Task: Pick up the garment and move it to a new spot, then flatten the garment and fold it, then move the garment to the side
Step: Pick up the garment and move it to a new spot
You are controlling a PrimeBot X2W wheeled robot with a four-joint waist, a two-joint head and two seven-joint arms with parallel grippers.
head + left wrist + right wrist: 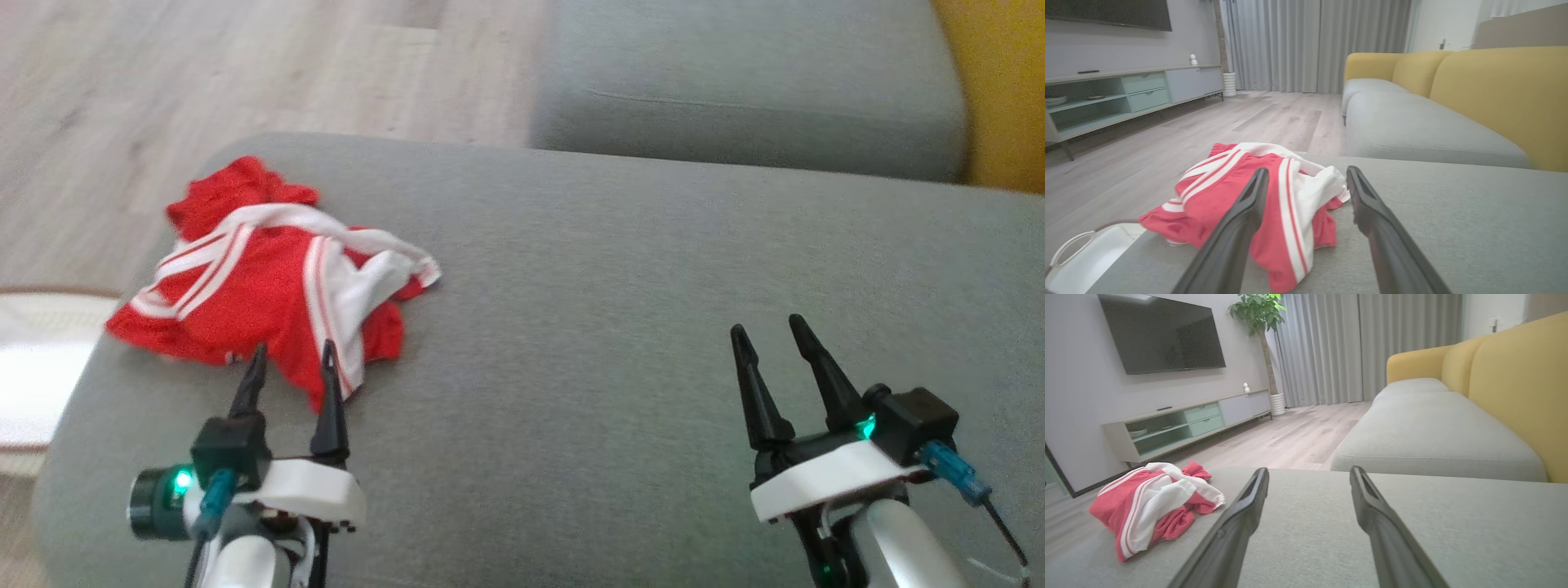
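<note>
The garment (261,282) is a red piece with white stripes and a white lining, lying crumpled near the left end of a grey sofa cushion (612,327). My left gripper (294,353) stands open just in front of the garment's near edge, its dark fingers apart and empty. In the left wrist view the garment (1286,212) lies right past that gripper (1306,173). My right gripper (767,325) is open and empty over bare cushion, well to the right. In the right wrist view the garment (1151,502) lies far left of the right gripper (1309,471).
A white basket (1081,257) sits on the floor beside the cushion's left edge. A second grey seat (751,90) with a yellow backrest (1502,94) lies beyond. Wooden floor (245,73), a TV cabinet (1180,424) and curtains stand farther off.
</note>
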